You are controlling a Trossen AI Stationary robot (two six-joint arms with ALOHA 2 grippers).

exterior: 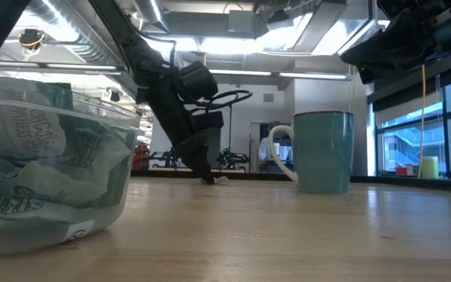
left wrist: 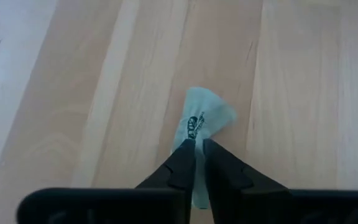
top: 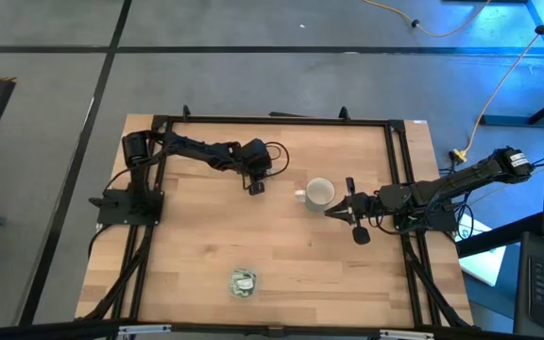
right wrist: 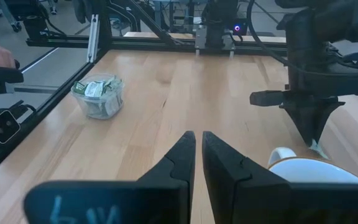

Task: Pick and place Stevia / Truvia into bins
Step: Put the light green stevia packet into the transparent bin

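1. The left gripper is seen low on the wooden table, with its tips down on the wood. In the left wrist view its two fingers are almost together, and one pale green sachet is pinched between the tips. The sachet is bunched up and sticks out past the tips.
2. The teal mug stands just beside this gripper, a little to one side.
3. The small clear dish is set well apart from the gripper, near the front edge of the table. It is filled with green and white sachets, piled and crumpled together.
4. The left arm is stretched from its base at the table's left side toward the middle, and its wrist is bent down.
5. The right gripper is held above the table close to the mug. Its fingers are nearly together, and nothing is held between them. The right arm reaches in from the right side.
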